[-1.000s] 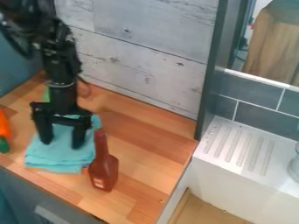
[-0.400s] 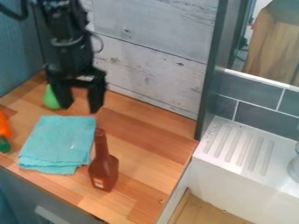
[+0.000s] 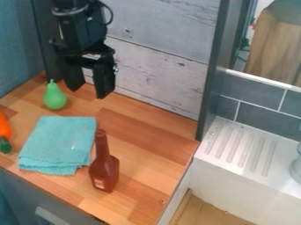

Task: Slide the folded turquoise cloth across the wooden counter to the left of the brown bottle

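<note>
The black gripper (image 3: 89,91) hangs above the back of the wooden counter, in front of the plank wall, open with nothing between its fingers. Left of it and lower, a green pear (image 3: 54,96) stands on the counter near the back left corner. A folded turquoise cloth (image 3: 57,144) lies flat in front of the pear. Beside the cloth's right edge, a dark red-brown bottle (image 3: 104,166) stands upright. At the left edge of the view is an orange object with a green end (image 3: 5,132).
The plank wall (image 3: 153,66) rises behind the counter (image 3: 144,145). A dark upright post (image 3: 210,74) stands at the counter's right back corner. Beyond it are a white sink with a ridged drainboard (image 3: 241,147) and a clear object at the right edge.
The gripper has risen from over the cloth and moved back and to the right. The cloth lies slightly shifted from where it was under the fingers, and the pear has come into full view.
</note>
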`<action>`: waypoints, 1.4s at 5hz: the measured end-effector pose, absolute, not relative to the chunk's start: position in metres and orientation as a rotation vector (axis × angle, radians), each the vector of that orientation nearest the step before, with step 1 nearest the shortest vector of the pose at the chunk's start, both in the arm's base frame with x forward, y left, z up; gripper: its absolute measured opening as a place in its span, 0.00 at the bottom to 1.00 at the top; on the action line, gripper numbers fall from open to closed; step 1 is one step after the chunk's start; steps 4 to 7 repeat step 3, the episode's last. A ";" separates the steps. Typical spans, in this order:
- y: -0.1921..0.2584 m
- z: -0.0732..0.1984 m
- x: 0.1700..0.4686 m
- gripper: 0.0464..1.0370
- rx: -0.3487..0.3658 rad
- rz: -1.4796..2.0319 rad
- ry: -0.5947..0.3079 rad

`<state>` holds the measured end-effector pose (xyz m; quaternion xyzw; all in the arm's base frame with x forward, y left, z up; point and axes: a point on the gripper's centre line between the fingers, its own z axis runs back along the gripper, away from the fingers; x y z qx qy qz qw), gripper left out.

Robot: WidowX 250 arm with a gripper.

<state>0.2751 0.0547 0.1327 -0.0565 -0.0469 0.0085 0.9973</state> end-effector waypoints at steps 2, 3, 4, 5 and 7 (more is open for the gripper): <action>0.005 0.124 0.253 0.96 -0.126 -0.131 -0.039; 0.000 0.124 0.253 0.96 -0.124 -0.148 -0.036; 0.000 0.124 0.253 0.96 -0.124 -0.148 -0.036; 0.000 0.124 0.253 0.96 -0.124 -0.148 -0.036; 0.000 0.124 0.253 0.96 -0.124 -0.148 -0.036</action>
